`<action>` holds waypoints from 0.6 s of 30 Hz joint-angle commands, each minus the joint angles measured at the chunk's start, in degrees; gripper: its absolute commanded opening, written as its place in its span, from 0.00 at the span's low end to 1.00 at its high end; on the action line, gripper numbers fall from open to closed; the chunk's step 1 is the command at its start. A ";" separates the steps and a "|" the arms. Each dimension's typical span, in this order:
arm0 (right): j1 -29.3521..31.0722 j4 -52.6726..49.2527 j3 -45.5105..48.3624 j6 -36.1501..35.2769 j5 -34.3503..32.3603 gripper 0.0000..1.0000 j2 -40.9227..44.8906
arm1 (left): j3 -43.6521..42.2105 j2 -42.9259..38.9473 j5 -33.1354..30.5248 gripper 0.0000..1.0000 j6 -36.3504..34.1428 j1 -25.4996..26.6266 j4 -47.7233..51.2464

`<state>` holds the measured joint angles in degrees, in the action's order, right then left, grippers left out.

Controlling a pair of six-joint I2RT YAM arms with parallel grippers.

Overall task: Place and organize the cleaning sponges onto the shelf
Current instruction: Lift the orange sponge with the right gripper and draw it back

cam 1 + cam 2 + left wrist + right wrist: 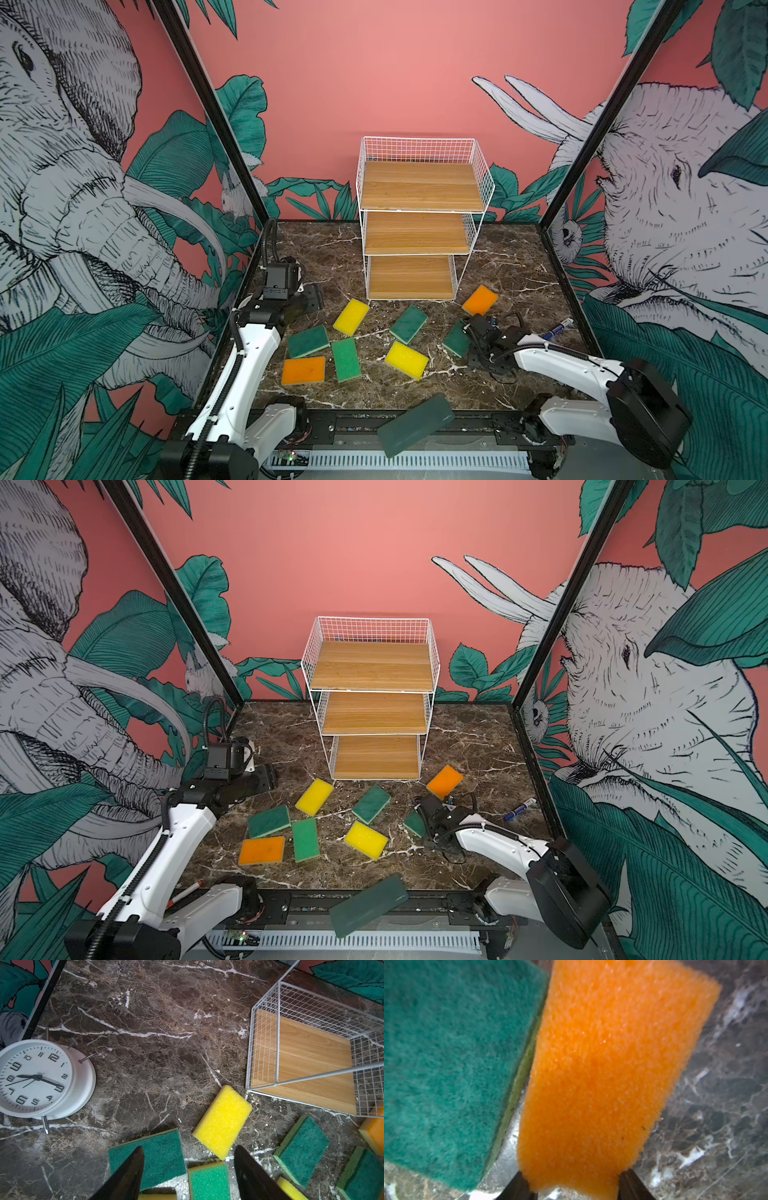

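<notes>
The white wire shelf stands at the back with its three wooden boards bare. Several sponges lie on the marble in front of it: yellow, dark green, green, orange, dark green and yellow. My left gripper hovers open above the left group, holding nothing. My right gripper is low between an orange sponge and a dark green one. In the right wrist view its fingers pinch the near end of an orange sponge.
A white alarm clock lies near the left wall. A blue marker lies at the right edge. A large dark green translucent slab rests across the front rail. A red pen lies at the front left.
</notes>
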<state>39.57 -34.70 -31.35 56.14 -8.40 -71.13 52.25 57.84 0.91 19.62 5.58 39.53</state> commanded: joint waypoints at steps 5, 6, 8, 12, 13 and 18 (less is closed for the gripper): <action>0.18 -4.67 0.16 0.98 -1.76 0.49 1.05 | -0.74 -0.58 0.45 0.70 -0.87 -0.15 1.04; 0.32 -5.46 -0.08 1.07 -2.15 0.49 1.74 | -0.63 -0.62 0.48 0.70 -0.96 -0.14 1.06; 0.33 -6.01 -0.08 1.23 -2.49 0.48 2.82 | -0.61 -0.61 0.39 0.70 -1.07 -0.22 1.01; 0.33 -4.93 0.77 2.02 -1.99 0.58 2.94 | -0.54 -0.76 0.63 0.70 -1.00 -0.14 1.19; 0.32 -5.06 0.62 2.12 -1.79 0.63 2.61 | -0.51 -0.79 0.59 0.70 -1.08 -0.21 1.20; 0.32 -6.49 -0.81 2.51 -2.03 0.79 -0.02 | 0.03 -0.96 -0.01 0.70 -1.86 -0.15 2.08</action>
<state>39.66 -38.30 -31.35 57.04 -9.21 -69.84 52.03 57.84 1.06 18.70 5.58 39.62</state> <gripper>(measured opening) 0.773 0.701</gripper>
